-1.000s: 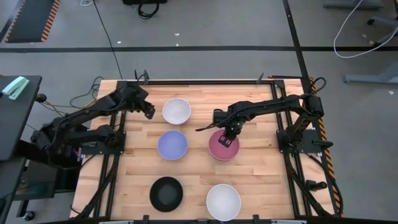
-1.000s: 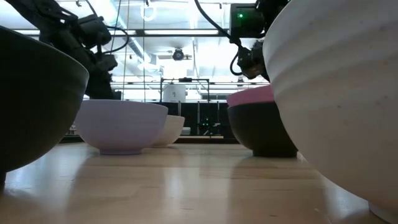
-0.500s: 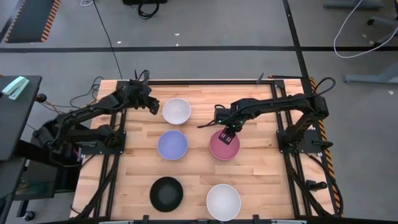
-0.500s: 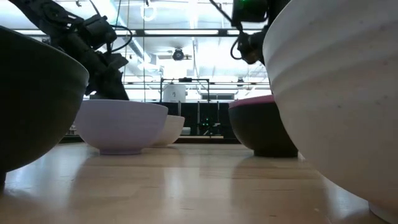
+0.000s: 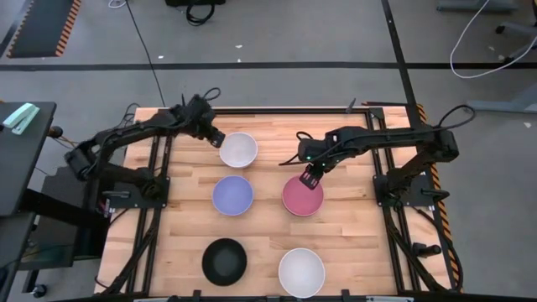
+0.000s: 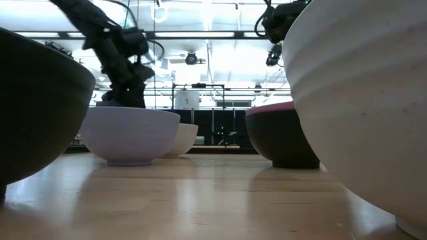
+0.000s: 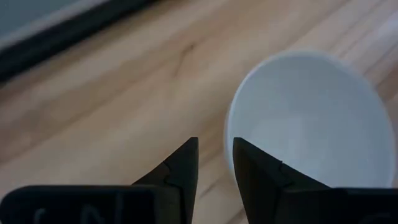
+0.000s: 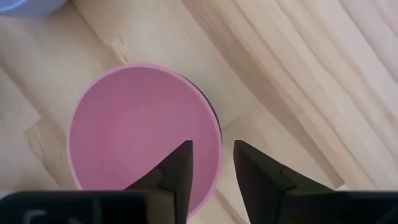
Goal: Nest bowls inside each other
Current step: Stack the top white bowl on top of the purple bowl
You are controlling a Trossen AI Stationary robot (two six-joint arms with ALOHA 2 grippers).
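Five bowls show from above. A white bowl (image 5: 237, 149) stands at the far side, with a lavender-blue bowl (image 5: 232, 195) nearer. The pink bowl (image 5: 302, 195) sits nested in a black bowl, whose dark wall (image 6: 280, 137) shows under the pink rim. Another black bowl (image 5: 224, 260) and a second white bowl (image 5: 301, 272) stand near the front edge. My left gripper (image 5: 215, 134) hovers open above the far white bowl's left rim (image 7: 231, 121). My right gripper (image 5: 309, 178) hangs open above the pink bowl's far rim (image 8: 216, 140), clear of it.
All the bowls rest base down on the wooden table (image 5: 352, 226). Bare wood lies to the right of the pink bowl and along the far edge (image 5: 277, 117). The arm mounts and cables flank the table's left and right sides.
The pink bowl, at first tilted with its rim raised above the black bowl, has settled level into it. My right gripper has risen away from it, slightly toward the far edge. My left gripper has moved right and toward the far edge, up to the far white bowl.
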